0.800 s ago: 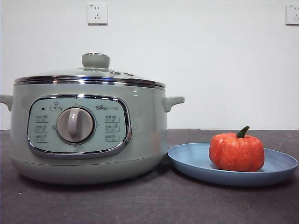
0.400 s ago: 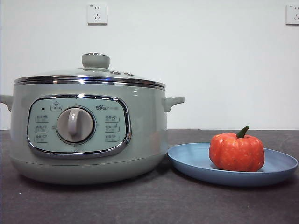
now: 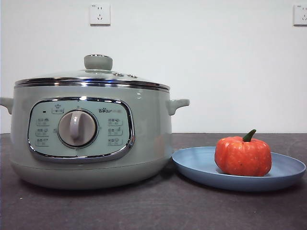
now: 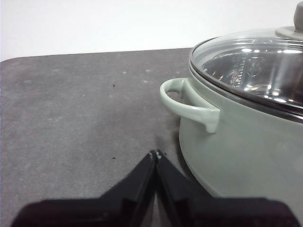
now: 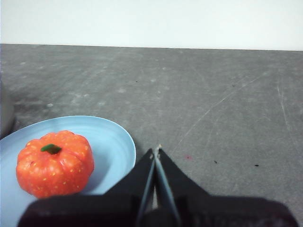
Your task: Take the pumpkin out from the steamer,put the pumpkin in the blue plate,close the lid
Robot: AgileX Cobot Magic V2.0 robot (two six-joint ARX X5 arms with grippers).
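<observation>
The orange pumpkin (image 3: 242,156) with a green stem sits in the blue plate (image 3: 196,165), to the right of the sage-green steamer (image 3: 144,139). The glass lid (image 3: 98,73) with its green knob rests closed on the steamer. In the right wrist view the pumpkin (image 5: 54,163) lies in the plate (image 5: 113,142), beside my shut, empty right gripper (image 5: 155,150). In the left wrist view my shut, empty left gripper (image 4: 155,154) is off the steamer's side, near its handle (image 4: 187,104), with the lid (image 4: 251,66) on the pot. Neither gripper shows in the front view.
The dark table (image 3: 158,206) carries the steamer and plate. A white wall with two sockets (image 3: 100,13) stands behind. Bare tabletop (image 4: 80,109) lies beside the steamer, and more (image 5: 222,104) lies beyond the plate.
</observation>
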